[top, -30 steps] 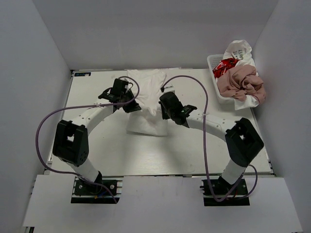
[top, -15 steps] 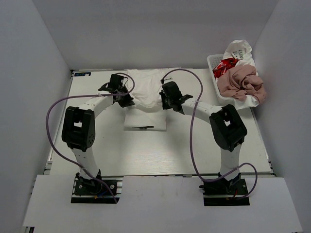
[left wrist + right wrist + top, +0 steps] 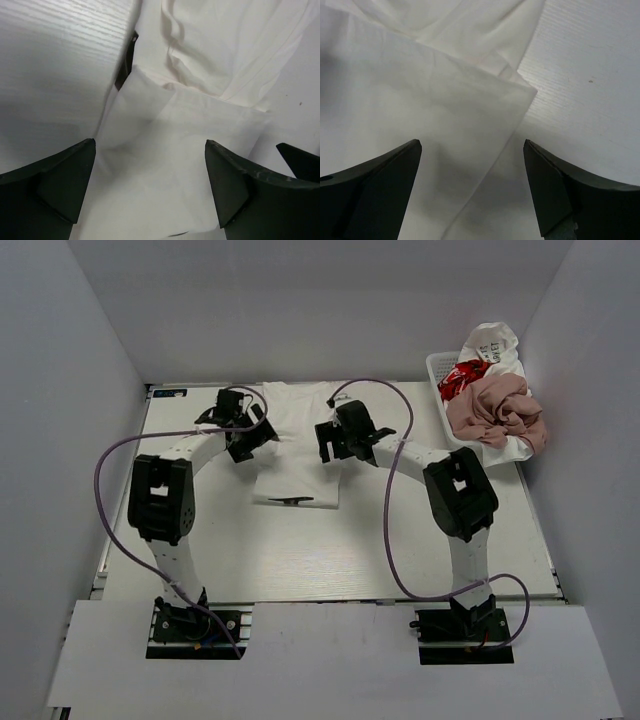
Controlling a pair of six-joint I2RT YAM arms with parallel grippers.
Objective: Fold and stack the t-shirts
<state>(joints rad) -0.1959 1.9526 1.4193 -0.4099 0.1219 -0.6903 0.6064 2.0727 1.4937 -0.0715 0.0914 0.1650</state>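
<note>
A folded white t-shirt (image 3: 298,468) is being shown lying flat at the middle of the table (image 3: 300,550), its black mark (image 3: 290,501) at the near edge. Over its far part the left gripper (image 3: 150,144) is being held wide open, with nothing grasped. The right gripper (image 3: 472,144) is being held spread and empty above the cloth's right edge. Whether the tips are touching cloth cannot be told. At the far right, a pink t-shirt (image 3: 495,410), a red-printed t-shirt (image 3: 463,375) and a lettered t-shirt (image 3: 492,342) are being held heaped in the basket (image 3: 437,365).

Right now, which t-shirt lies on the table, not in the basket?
The white t-shirt with a black mark, on the table; the pink t-shirt and the others are heaped in the basket.
</note>
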